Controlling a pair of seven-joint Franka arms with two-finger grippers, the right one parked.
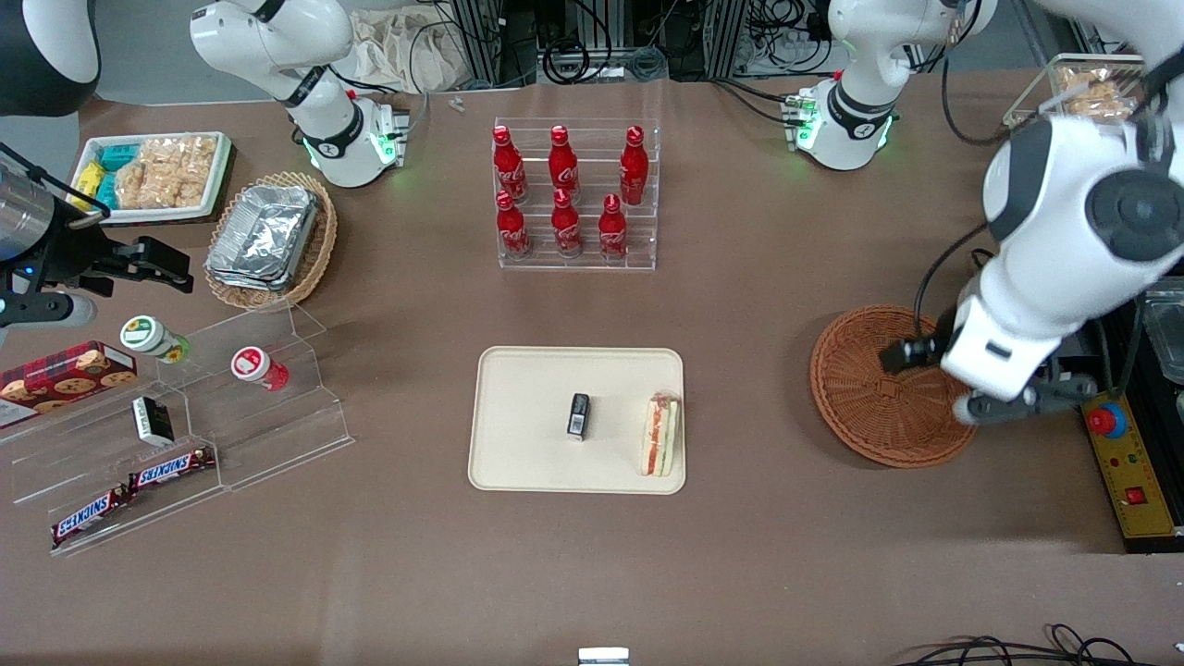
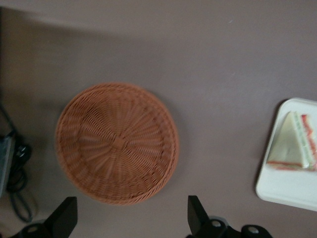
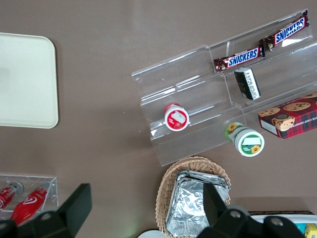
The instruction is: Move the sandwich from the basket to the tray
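The sandwich lies on the cream tray, at the tray's edge nearest the working arm's end of the table. The reddish-brown wicker basket holds nothing. My left gripper hovers above the basket's rim toward the working arm's end, open, its black fingers spread wide with nothing between them. The tray's corner also shows in the right wrist view.
A small black packet lies mid-tray. A clear rack of red bottles stands farther from the front camera. A yellow box with a red button sits beside the basket. Acrylic shelves with snacks and a tan basket of foil containers lie toward the parked arm's end.
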